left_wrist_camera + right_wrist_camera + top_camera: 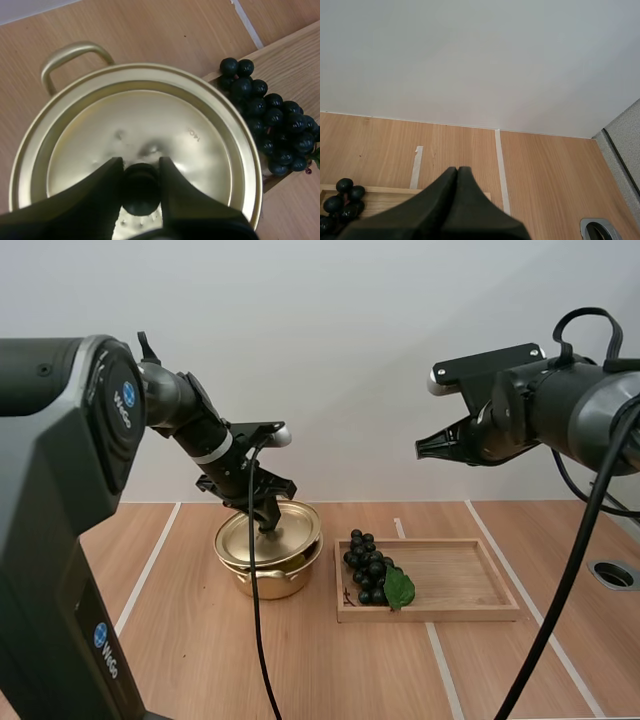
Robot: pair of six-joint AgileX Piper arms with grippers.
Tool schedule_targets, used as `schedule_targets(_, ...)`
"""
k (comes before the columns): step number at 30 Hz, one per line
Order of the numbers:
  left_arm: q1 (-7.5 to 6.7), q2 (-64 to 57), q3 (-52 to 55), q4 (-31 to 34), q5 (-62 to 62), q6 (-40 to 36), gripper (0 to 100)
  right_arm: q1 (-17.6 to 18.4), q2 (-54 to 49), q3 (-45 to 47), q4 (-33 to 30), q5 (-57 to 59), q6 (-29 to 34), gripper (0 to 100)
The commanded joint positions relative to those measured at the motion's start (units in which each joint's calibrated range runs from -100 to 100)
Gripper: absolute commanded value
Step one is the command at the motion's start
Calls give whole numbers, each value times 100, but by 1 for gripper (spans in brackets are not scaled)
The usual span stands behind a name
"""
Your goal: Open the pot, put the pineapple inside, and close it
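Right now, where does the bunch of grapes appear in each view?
High view: grapes at the wooden tray's left end, right of the pot.
Left wrist view: grapes on the tray, beside the lid.
Right wrist view: grapes on the tray, at the lower left edge.
Shared landmark: the wooden tray.

The high view looks forward and down over the whole surface (200, 660). The left wrist view looks steeply down, close over the lid (145, 125). The right wrist view, higher, faces the far right surface. All 3 share the grapes (366, 568) and tray (450, 580).
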Motion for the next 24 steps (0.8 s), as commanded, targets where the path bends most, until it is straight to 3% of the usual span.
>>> schedule_targets(1,-9,112,128,-92,-140,53,26,-31,-80,17,-28,-103,10,0)
schedule_targets(13,-9,199,141,-128,-308,85,29,-31,-80,17,-56,-88,10,0)
schedule_targets(16,-9,199,141,-128,-300,209,50,-31,-80,17,-56,-88,10,0)
schedule_targets(20,-9,199,141,-128,-300,304,100,-31,-80,17,-56,-88,10,0)
schedule_targets(24,-9,199,141,-128,-350,304,100,-31,-80,17,-56,-53,10,0)
